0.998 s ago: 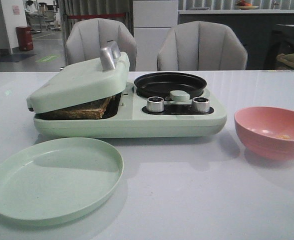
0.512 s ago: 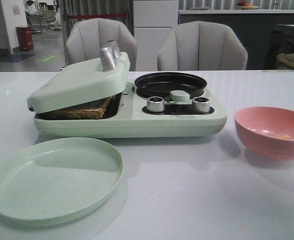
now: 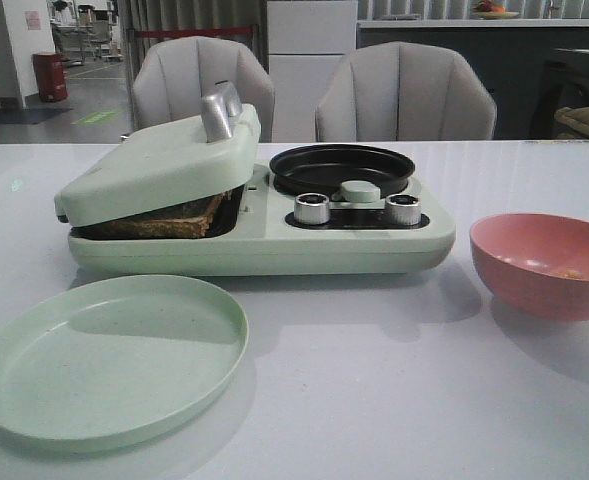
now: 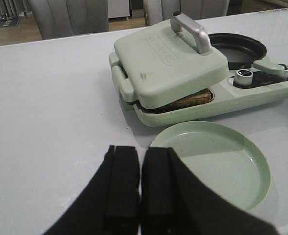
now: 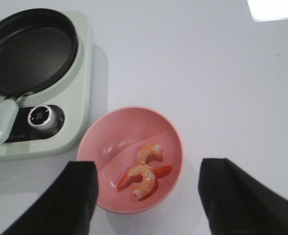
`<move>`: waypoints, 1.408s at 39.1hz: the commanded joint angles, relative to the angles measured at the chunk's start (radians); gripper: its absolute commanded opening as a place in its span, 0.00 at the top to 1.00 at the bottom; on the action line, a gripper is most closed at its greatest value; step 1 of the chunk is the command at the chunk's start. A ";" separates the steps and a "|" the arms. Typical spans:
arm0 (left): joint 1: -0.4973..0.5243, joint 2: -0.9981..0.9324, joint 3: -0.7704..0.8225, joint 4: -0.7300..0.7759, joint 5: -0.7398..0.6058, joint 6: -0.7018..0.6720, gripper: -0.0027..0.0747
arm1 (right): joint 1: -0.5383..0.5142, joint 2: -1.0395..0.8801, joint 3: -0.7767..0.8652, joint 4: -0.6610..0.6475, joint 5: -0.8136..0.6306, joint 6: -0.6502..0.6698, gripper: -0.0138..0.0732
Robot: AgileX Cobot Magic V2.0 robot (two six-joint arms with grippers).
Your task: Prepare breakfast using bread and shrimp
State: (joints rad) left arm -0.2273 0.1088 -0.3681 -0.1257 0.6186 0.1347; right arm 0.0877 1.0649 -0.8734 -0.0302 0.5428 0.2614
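The bread point(image 3: 169, 218) lies in the pale green sandwich maker point(image 3: 264, 245), under its tilted lid point(image 3: 159, 165); only a brown crust edge shows, also in the left wrist view point(image 4: 192, 100). Two curled pinkish-orange shrimp point(image 5: 150, 152) point(image 5: 143, 180) lie in the pink bowl point(image 5: 109, 156), which stands right of the maker point(image 3: 534, 290). My right gripper point(image 5: 147, 165) is open wide above the bowl, one finger to each side, holding nothing. My left gripper point(image 4: 140, 156) is shut and empty, above the table beside the green plate point(image 4: 217, 166). Neither gripper shows in the front view.
An empty black round pan point(image 3: 341, 168) sits on the maker's right half, behind two silver knobs point(image 3: 312, 208). The green plate point(image 3: 109, 355) lies at the front left. Two grey chairs point(image 3: 404, 90) stand behind the table's far edge.
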 commanded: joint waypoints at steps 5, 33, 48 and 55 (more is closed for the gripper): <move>-0.008 0.010 -0.027 -0.016 -0.071 -0.011 0.82 | -0.096 0.093 -0.075 0.152 -0.025 -0.149 0.22; -0.008 0.010 -0.027 -0.016 -0.071 -0.011 0.82 | -0.225 0.587 -0.248 0.396 0.012 -0.496 0.22; -0.008 0.010 -0.027 -0.016 -0.071 -0.011 0.82 | -0.222 0.758 -0.337 0.461 0.064 -0.545 0.54; -0.008 0.010 -0.027 -0.016 -0.071 -0.011 0.82 | -0.222 0.777 -0.370 0.462 0.069 -0.548 0.68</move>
State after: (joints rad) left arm -0.2273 0.1088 -0.3681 -0.1257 0.6223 0.1347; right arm -0.1306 1.8870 -1.1992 0.4187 0.6304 -0.2696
